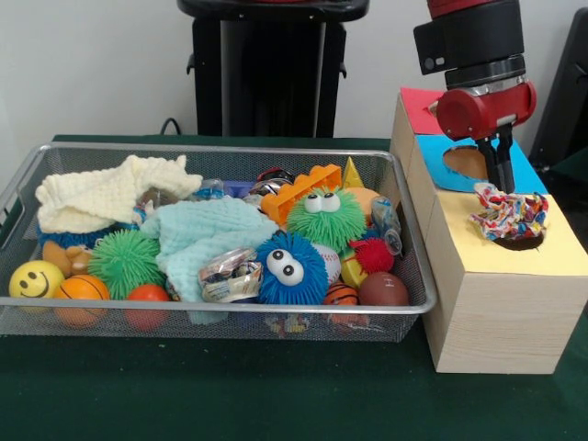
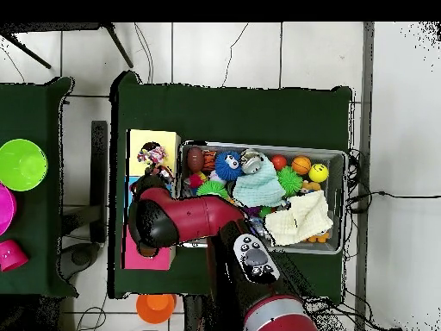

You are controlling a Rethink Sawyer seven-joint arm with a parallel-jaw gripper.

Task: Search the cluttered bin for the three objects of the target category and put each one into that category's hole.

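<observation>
The wire mesh bin (image 1: 230, 148) sits on the green table, full of toys; it also shows in the overhead view (image 2: 341, 157). A printed cloth bundle (image 1: 511, 217) lies over the yellow-ringed hole (image 1: 522, 243) on the pale wooden box (image 1: 487, 322). My gripper (image 1: 503, 188) hangs tilted over the bundle's left top, shut on the cloth. In the overhead view the bundle (image 2: 155, 158) rests on the yellow card (image 2: 145, 138), just beyond my arm (image 2: 185, 215). A pale crumpled printed bundle (image 1: 228, 276) lies in the bin by the mint cloth (image 1: 207, 234).
The blue-ringed hole (image 1: 465, 162) and the red card (image 1: 418, 106) lie behind the yellow one. The bin holds a cream cloth (image 1: 110, 195), green (image 1: 326, 220) and blue (image 1: 289, 266) furry toys and several balls. A green bowl (image 2: 21, 164) stands on a side table.
</observation>
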